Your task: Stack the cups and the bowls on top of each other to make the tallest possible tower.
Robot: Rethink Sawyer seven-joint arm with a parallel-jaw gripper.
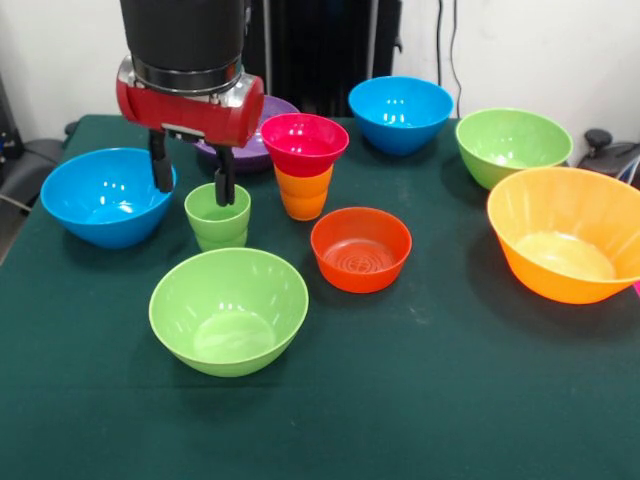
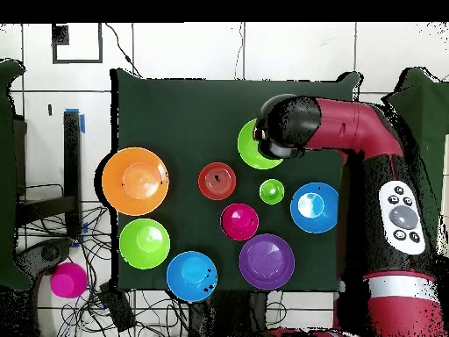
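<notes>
The light green cup (image 1: 218, 215) stands upright left of centre; it also shows in the overhead view (image 2: 272, 191). My gripper (image 1: 191, 178) is open high above the front light green bowl. In the front view one finger (image 1: 223, 182) shows in front of the cup's mouth, the other to the left of the cup, both well above its height. The small magenta bowl (image 1: 304, 142) sits on the orange cup (image 1: 303, 193). The orange-red bowl (image 1: 360, 249) stands beside them. Around them are two blue bowls (image 1: 107, 197) (image 1: 400, 113), two light green bowls (image 1: 228, 310) (image 1: 512, 145) and the large orange bowl (image 1: 568, 233). The purple bowl (image 1: 258, 152) is partly hidden behind the gripper.
All stand on a dark green table cloth (image 1: 420, 400). In the overhead view my red arm (image 2: 368, 140) covers part of a green bowl (image 2: 252, 147). A magenta round thing (image 2: 67, 280) lies off the table among cables.
</notes>
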